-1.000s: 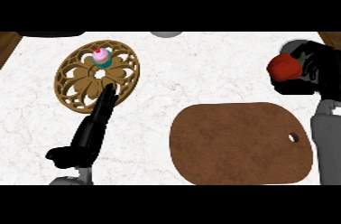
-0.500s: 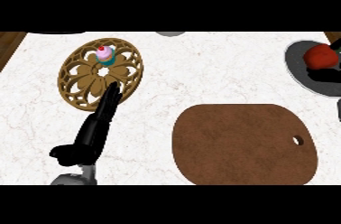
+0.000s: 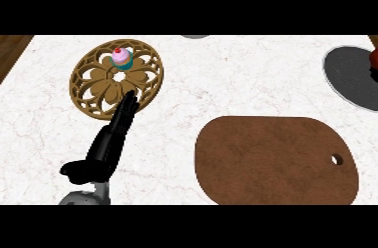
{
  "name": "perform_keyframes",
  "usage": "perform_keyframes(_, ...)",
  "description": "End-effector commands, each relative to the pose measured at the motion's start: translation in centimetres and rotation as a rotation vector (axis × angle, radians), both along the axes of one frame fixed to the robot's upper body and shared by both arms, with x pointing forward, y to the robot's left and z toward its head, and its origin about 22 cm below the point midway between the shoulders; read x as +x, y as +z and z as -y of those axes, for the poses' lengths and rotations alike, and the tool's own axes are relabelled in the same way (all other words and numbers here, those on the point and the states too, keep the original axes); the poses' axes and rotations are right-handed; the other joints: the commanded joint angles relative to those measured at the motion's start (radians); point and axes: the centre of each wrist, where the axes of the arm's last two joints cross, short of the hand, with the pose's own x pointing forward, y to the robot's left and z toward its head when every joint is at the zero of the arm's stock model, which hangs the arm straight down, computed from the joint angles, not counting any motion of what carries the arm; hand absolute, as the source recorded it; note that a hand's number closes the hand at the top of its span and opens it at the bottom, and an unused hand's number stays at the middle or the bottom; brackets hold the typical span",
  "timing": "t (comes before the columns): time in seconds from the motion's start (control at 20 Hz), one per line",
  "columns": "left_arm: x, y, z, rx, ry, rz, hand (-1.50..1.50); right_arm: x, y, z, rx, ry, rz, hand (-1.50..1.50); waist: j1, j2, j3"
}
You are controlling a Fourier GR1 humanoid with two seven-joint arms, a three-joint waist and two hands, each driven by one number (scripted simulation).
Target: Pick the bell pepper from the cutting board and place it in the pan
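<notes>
Here, brown oval cutting board (hole near edge), round grey pan — left hand, fingers straight.

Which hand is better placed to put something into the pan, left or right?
Right. The pan sits at the view's far right edge, on that side. The left hand lies open at far left, pointing at the trivet, with the cutting board between.
</notes>
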Motion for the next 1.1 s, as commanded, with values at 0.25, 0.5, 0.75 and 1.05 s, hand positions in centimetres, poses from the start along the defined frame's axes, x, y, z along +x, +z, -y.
perform_keyframes(0.25,0.3,0.0,1.0,-0.001,-0.036,0.004,0.0,-1.8,-2.2,3.1,0.11,0.011,-0.358,-1.5,0.043,0.025,0.001)
perform_keyframes(0.5,1.5,1.2,1.0,0.0,-0.047,0.037,0.0,0.0,-0.5,2.0,0.25,0.176,-0.471,-1.5,0.045,0.022,0.003)
perform_keyframes(0.75,0.7,1.1,1.4,-0.01,-0.045,0.014,0.0,0.5,-1.0,1.0,0.27,0.211,-0.353,-1.5,0.046,0.017,0.005)
perform_keyframes(1.05,1.2,0.3,0.6,-0.015,-0.023,0.003,0.0,-0.1,-1.4,1.7,0.41,0.244,-0.06,-1.5,0.013,0.015,0.005)
